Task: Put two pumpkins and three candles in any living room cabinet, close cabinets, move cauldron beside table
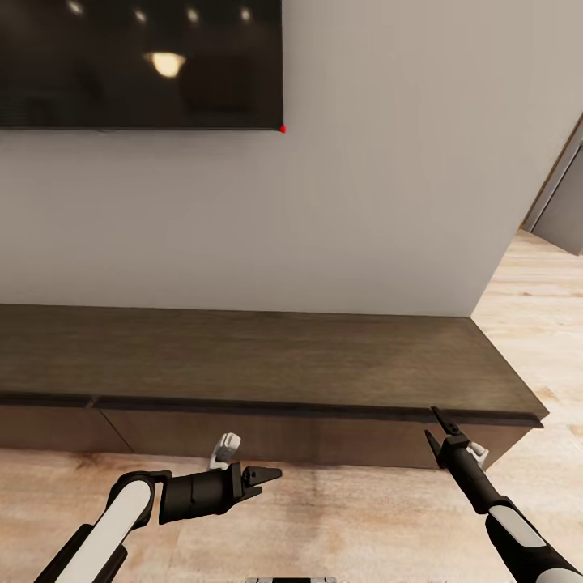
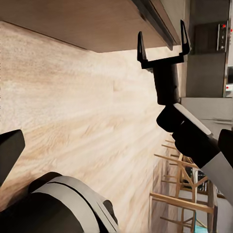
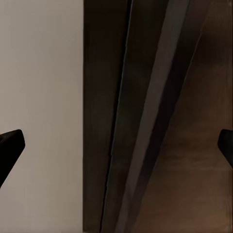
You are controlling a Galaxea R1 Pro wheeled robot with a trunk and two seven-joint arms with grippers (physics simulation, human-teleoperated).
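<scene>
low dark-brown cabinet (image 1: 267, 356) looks closed, right gripper (image 1: 436, 429) jaws spread just beside its front edge, left gripper (image 1: 263, 475) probably spread too, near

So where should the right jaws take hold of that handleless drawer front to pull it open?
Probably at its top edge, in the dark gap under the overhanging top of the cabinet. The drawer front is flat, with no handle, so that lip looks like the sole purchase. Come from the front, slightly below; the right gripper, open, already points there.
</scene>
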